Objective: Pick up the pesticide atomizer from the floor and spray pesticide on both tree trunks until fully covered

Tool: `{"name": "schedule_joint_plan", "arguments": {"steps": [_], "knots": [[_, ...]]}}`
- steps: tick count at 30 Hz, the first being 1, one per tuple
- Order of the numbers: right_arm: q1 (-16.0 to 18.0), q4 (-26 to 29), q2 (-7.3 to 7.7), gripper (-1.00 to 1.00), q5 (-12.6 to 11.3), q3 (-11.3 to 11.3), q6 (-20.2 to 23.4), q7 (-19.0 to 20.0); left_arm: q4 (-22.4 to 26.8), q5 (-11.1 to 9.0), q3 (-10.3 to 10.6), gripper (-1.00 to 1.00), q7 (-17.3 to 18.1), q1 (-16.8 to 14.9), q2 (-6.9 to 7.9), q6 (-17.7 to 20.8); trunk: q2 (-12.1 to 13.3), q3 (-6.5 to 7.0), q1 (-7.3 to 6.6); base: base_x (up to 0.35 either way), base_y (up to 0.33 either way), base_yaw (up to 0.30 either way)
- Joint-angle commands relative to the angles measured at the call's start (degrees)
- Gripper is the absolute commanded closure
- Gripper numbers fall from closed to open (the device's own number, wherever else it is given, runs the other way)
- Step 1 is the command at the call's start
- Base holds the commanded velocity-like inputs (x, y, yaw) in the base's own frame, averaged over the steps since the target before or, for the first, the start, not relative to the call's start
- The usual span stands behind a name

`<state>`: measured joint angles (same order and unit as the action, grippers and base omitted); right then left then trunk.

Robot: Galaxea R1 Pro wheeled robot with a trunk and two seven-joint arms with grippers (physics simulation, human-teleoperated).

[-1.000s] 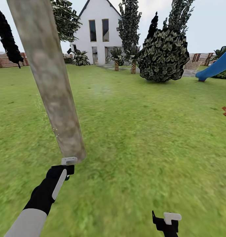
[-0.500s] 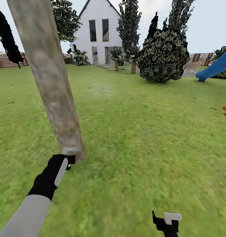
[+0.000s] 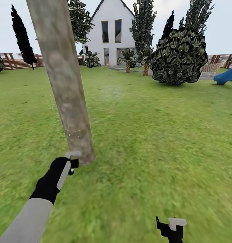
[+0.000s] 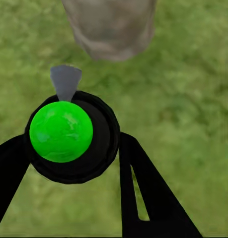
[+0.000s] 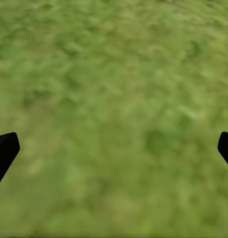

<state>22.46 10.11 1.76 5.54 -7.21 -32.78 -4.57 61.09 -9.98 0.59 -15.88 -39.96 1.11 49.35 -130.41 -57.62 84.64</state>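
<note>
A thick, mottled grey-beige tree trunk (image 3: 67, 87) leans up from the lawn right in front of me, with dark jagged leaves (image 3: 80, 20) beside its top. My left gripper (image 3: 70, 162) is at the trunk's base, shut on the pesticide atomizer (image 3: 73, 154). In the left wrist view the atomizer (image 4: 71, 136) is a black round body with a green cap, held between the black fingers (image 4: 138, 183), and its grey nozzle points at the trunk (image 4: 111, 25). Pale specks hang beside the trunk's lower part. My right gripper (image 3: 171, 226) is open over bare grass (image 5: 114, 124).
A green lawn runs back to a white house (image 3: 111, 30) and a brown slat fence (image 3: 18, 60). A large dark bush (image 3: 178, 57), small palms (image 3: 128, 57) and a blue slide (image 3: 227, 76) stand at the back right. A thin black-leaved tree (image 3: 22, 38) is at the left.
The head view has swung left, so the trunk and house sit further right. My left gripper with the atomizer has risen a little. The right gripper has not moved.
</note>
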Motion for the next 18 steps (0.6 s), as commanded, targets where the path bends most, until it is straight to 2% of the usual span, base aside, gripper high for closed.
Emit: {"name": "schedule_joint_plan", "arguments": {"steps": [1,3,5,8,9,11,14,16,18], "knots": [[0.00,0.00,0.00,-1.00,0.00,0.00,0.00,0.00,0.30,0.98,-0.03,1.00,-0.03,-1.43,-1.31,2.54,0.00,0.00,0.00,0.000,0.000,0.001],[0.01,0.00,0.00,-1.00,0.00,0.00,0.00,0.02,0.40,1.18,-0.07,1.00,-0.01,-3.31,-1.59,3.74,0.00,0.00,0.00,0.000,0.000,0.000],[0.02,0.00,0.00,-1.00,0.00,0.00,0.00,0.02,0.44,1.19,-0.23,1.00,0.03,-4.30,-1.26,5.02,0.00,0.00,0.00,0.000,0.000,0.000],[0.01,0.00,0.00,-1.00,0.00,0.00,0.00,0.03,2.33,1.22,-0.65,1.00,0.05,-5.18,0.60,6.78,0.00,0.00,0.00,0.000,0.000,0.000],[-0.01,0.00,0.00,-1.00,0.03,0.00,0.00,0.01,2.56,1.21,-1.02,1.00,0.05,-5.34,1.46,6.92,0.00,0.00,0.00,0.000,0.000,0.000],[0.01,0.00,0.00,-1.00,0.01,0.00,0.00,0.01,2.75,1.16,-2.23,1.00,0.05,-6.44,2.24,7.64,0.00,0.00,0.00,0.000,0.000,0.000],[0.02,0.00,0.00,-1.00,0.07,0.00,0.00,0.01,4.04,1.02,-2.15,1.00,0.05,-7.04,1.09,8.03,0.00,0.00,0.00,0.000,0.000,0.000],[-0.02,0.00,0.00,-1.00,0.10,0.00,0.00,0.00,6.42,1.09,-2.09,1.00,0.05,-8.24,-0.73,8.38,0.00,0.00,0.00,0.000,0.000,0.000],[-0.01,-0.02,0.00,-1.00,0.12,0.00,0.00,0.03,6.91,1.16,-2.09,1.00,0.05,-9.00,-1.00,8.59,0.00,0.00,0.00,0.000,0.000,0.000]]}}
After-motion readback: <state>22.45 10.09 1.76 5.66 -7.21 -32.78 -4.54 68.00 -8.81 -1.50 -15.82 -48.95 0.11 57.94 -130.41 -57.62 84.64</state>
